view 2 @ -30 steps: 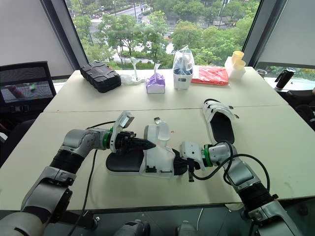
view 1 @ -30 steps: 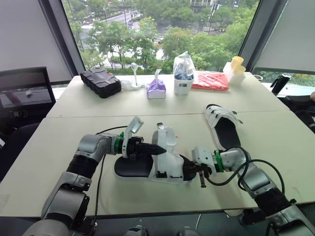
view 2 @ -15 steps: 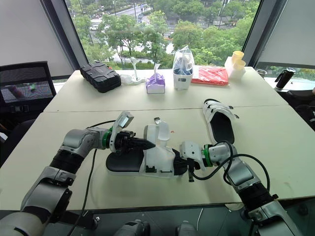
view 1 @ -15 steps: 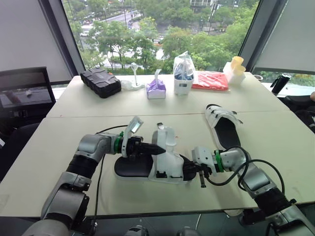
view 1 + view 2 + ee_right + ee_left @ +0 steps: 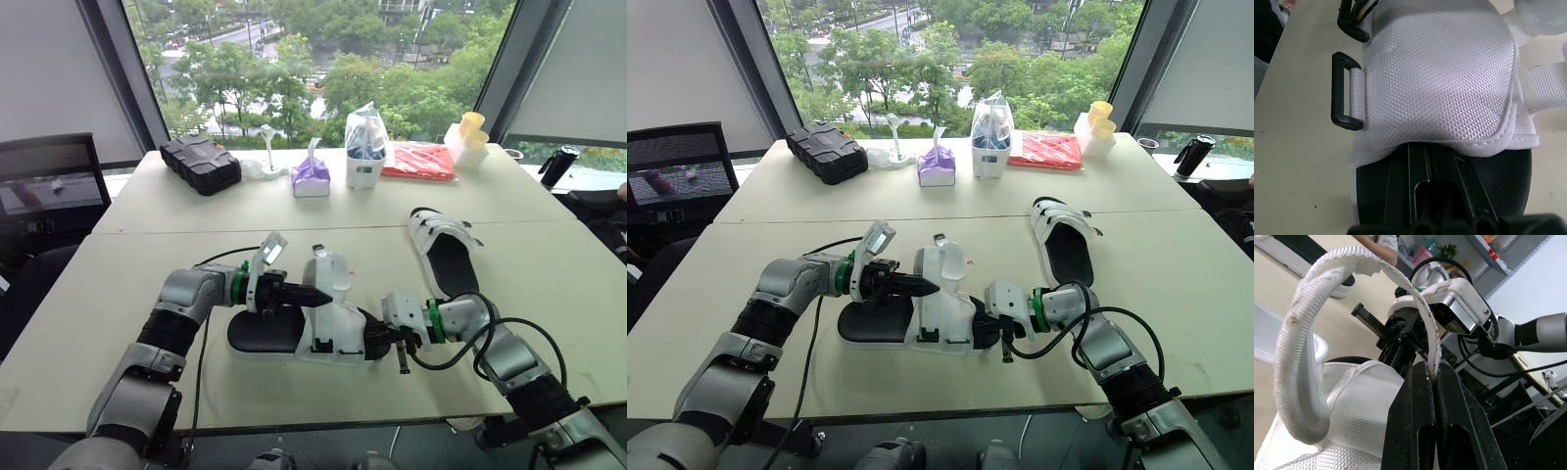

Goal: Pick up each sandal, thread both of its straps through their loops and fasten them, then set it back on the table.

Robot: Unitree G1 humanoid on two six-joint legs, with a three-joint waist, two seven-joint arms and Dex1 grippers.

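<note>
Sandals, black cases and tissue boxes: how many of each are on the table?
Sandals: 2, the near sandal and the far sandal
Black case: 1
Tissue box: 1
Total: 4

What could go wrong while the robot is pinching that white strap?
The left gripper pinches the strap only at its very tips, so the strap might slip out. The strap curls up in a big bend, away from the black loop on the sandal, so threading could miss. A hard pull might also drag the sandal across the table.
</note>
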